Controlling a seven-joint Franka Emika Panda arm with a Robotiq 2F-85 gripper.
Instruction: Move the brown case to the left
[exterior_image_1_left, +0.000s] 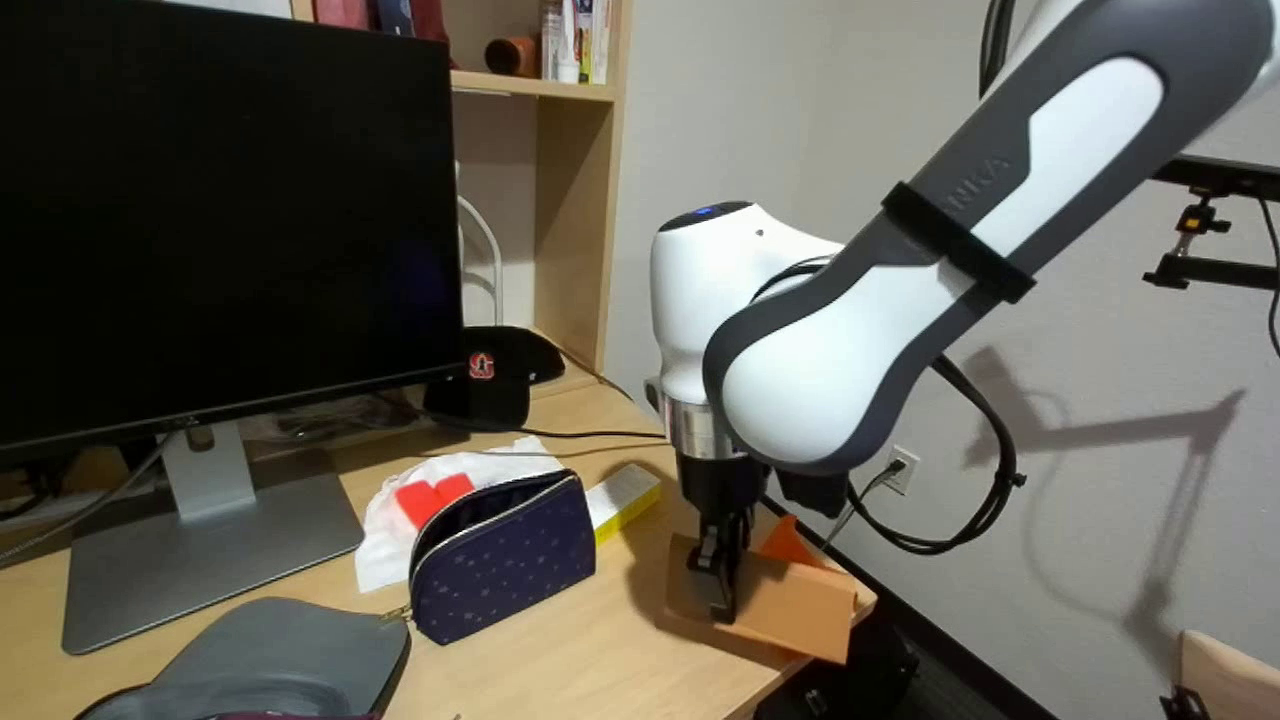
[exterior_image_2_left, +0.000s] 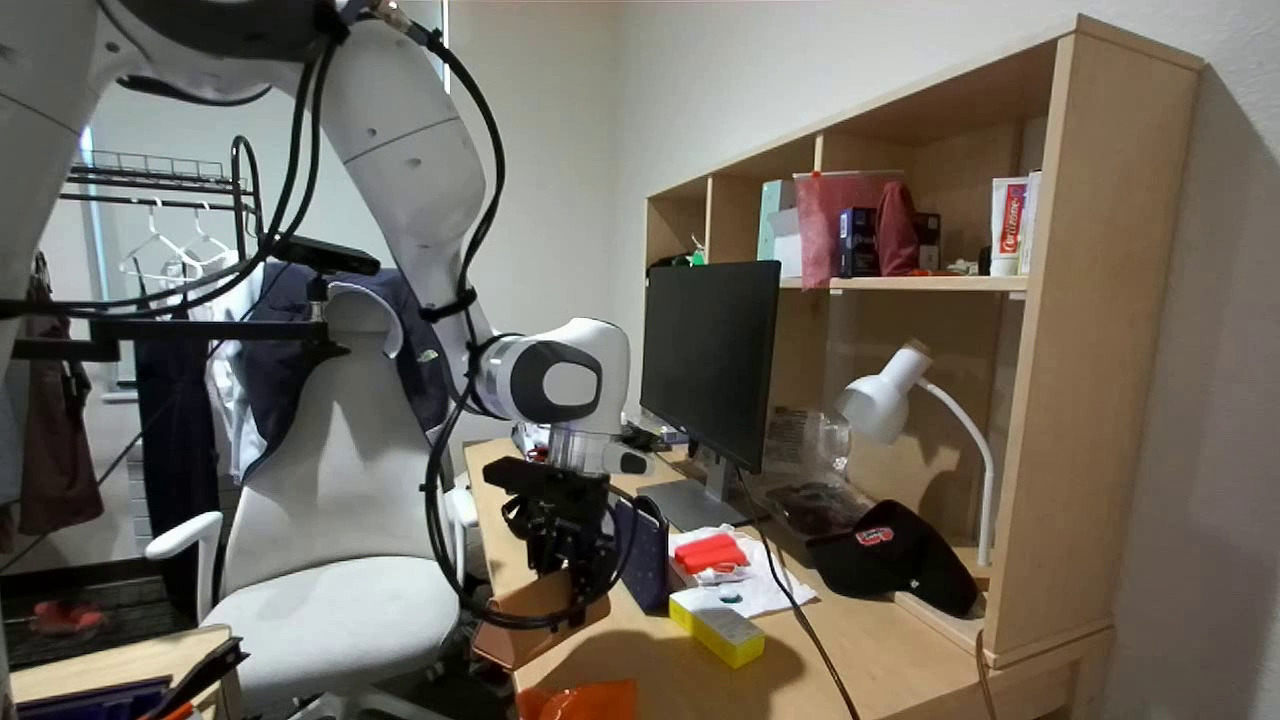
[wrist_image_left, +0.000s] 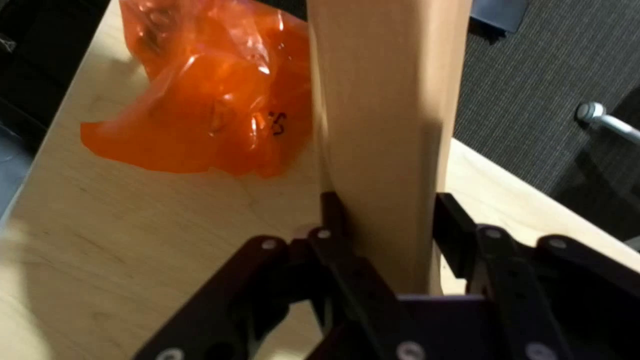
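The brown case (exterior_image_1_left: 800, 607) is a plain tan, slim box at the desk's corner, with one end past the desk edge. It also shows in an exterior view (exterior_image_2_left: 520, 640), partly behind the gripper and a cable. In the wrist view the case (wrist_image_left: 372, 100) runs up between the fingers, on edge. My gripper (exterior_image_1_left: 724, 600) points down over it, one finger on each broad side. In the wrist view both fingers of the gripper (wrist_image_left: 387, 210) press against the case. I cannot tell whether the case rests on the desk or is slightly raised.
An orange plastic bag (wrist_image_left: 215, 110) lies beside the case. A navy dotted pouch (exterior_image_1_left: 505, 565), a yellow-white box (exterior_image_1_left: 625, 497), a black cap (exterior_image_1_left: 280, 655) and a monitor (exterior_image_1_left: 230, 230) stand on the desk (exterior_image_1_left: 560, 670). A white chair (exterior_image_2_left: 330, 620) stands near the desk edge.
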